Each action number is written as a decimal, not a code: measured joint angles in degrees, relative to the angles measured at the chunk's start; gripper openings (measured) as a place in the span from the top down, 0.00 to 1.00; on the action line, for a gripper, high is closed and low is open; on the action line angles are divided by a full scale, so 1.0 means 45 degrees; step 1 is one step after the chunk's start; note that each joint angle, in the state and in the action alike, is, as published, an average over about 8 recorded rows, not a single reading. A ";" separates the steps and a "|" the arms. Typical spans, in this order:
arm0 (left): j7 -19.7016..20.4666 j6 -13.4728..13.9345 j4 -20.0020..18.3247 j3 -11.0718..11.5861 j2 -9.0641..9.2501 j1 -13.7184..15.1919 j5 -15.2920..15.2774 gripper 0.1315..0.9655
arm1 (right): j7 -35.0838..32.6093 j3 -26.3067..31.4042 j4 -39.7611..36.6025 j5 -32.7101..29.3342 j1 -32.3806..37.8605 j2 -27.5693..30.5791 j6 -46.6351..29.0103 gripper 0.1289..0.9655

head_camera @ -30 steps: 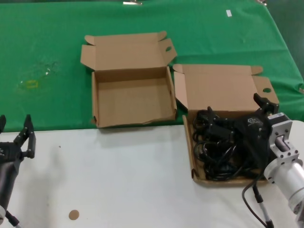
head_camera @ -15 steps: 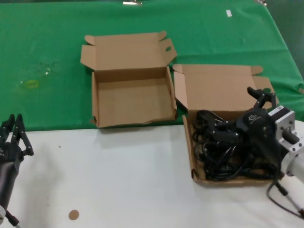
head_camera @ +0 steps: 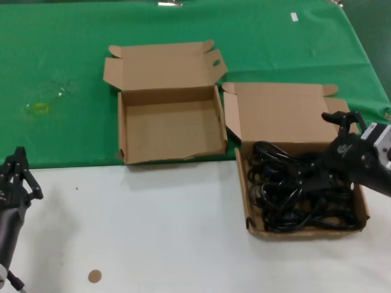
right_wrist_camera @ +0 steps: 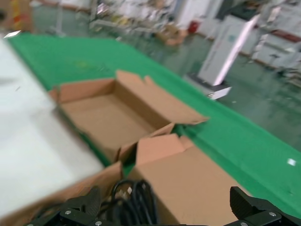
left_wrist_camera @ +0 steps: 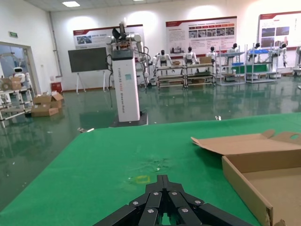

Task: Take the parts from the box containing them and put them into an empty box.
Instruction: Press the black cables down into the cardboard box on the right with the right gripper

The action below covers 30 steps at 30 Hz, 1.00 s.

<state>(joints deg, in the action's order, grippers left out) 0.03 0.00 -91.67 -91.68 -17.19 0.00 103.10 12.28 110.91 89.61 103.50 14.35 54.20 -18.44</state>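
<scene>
The box with the parts (head_camera: pixel 249 204) sits at the right on the white table, full of tangled black cables (head_camera: pixel 293 195); its wide lid (head_camera: pixel 281 116) stands open behind. The empty squarer box (head_camera: pixel 171 131) lies left of it, lid with an oval hole (head_camera: pixel 215 63) folded back. My right gripper (head_camera: pixel 321 146) is open, hovering over the far right part of the cable pile, holding nothing. The right wrist view shows its jaws wide apart (right_wrist_camera: pixel 167 207) over the cables (right_wrist_camera: pixel 131 197), with the empty box (right_wrist_camera: pixel 108 117) beyond. My left gripper (head_camera: pixel 15 174) is shut and empty at the left table edge.
A green cloth (head_camera: pixel 61 61) covers the far half of the table, with a yellowish mark (head_camera: pixel 40 108) at the left. The near half is white table (head_camera: pixel 153 232) with a small brown disc (head_camera: pixel 94 276). The left wrist view shows the empty box's corner (left_wrist_camera: pixel 244 183).
My left gripper has closed from open. My right gripper has turned but barely shifted, still over the right part of the cable pile, staying open.
</scene>
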 joint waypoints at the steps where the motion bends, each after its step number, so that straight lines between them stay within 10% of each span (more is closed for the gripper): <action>1: 0.0000 0.0000 0.0000 0.0000 0.0000 0.0000 0.0000 0.98 | -0.0026 0.0027 -0.0074 -0.0129 0.0141 0.0101 -0.0346 0.00; 30: -0.0002 0.0000 0.0000 0.0000 0.0000 0.0000 0.0001 0.99 | -0.4171 0.1277 -0.3390 -0.3432 0.5094 -0.0145 -0.9046 0.00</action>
<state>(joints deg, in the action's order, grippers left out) 0.02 0.00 -91.67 -91.68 -17.19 0.00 103.11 -6.49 116.65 74.35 88.06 37.27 53.55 -59.14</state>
